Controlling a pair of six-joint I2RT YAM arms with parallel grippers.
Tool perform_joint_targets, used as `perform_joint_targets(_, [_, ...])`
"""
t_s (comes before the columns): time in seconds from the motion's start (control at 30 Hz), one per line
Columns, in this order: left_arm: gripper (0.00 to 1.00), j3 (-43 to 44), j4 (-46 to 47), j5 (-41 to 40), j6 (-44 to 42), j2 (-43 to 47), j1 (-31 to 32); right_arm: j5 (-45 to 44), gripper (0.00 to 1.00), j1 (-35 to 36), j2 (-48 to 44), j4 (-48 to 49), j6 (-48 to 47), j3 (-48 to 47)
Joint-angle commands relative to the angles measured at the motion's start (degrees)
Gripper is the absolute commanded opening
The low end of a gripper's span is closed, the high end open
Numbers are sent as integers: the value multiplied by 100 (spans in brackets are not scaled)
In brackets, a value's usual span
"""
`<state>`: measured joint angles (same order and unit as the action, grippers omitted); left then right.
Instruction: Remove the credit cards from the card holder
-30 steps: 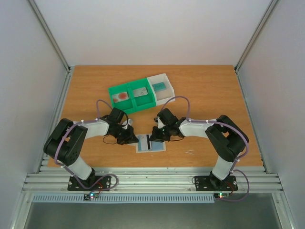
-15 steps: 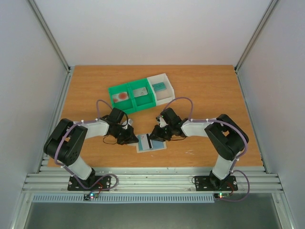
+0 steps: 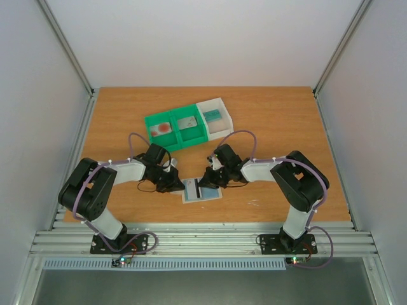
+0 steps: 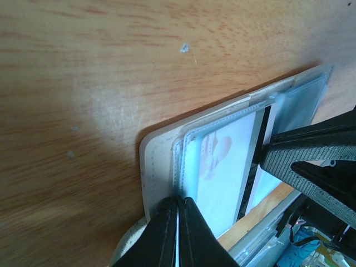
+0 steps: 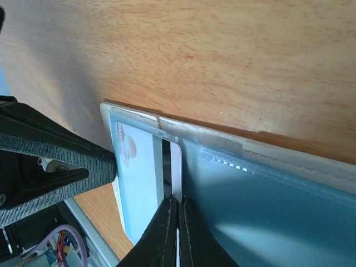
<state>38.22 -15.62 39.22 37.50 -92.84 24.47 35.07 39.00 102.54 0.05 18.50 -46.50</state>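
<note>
**A:** How does the holder [image 4: 146, 167] look?

**B:** Pale beige and flat, with clear pockets stitched on top. It lies on the counter [image 3: 280, 127] between the two arms. A white card [image 5: 174, 161] with a dark stripe sticks partway out of one pocket.

**A:** And the tools?

**B:** The left tool [image 4: 178, 203] is clenched on the holder's pocket edge. The right tool [image 5: 178, 203] pinches the card's end. Their tips face each other, close together.

**A:** Room to move?

**B:** The holder is near the counter's front edge. The green tray [image 3: 181, 143] and white tray [image 3: 213, 101] sit side by side, farther back.
</note>
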Motion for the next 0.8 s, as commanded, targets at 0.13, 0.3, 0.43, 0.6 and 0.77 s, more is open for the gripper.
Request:
perform_joint_targets(0.13, [5,-127,-58,-295,-106,-154,46,-129,1,-166,-414,189,-27,322])
perform_joint_targets(0.3, [5,-2,-273,-475,-278,-183,46,-89,1,-291,-589,238,-22,507])
perform_joint_targets(0.43, [5,73,-354,-487,-352,-148,48,-105,1,-325,-765,257,-59,672])
perform_joint_targets(0.6, [6,25,-258,-444,-136,102,46,-202,1,-365,-1024,236,-60,832])
perform_joint_targets(0.77, [18,115,-341,-441,-11,521,48,-371,1,-378,-1394,-95,-91,886])
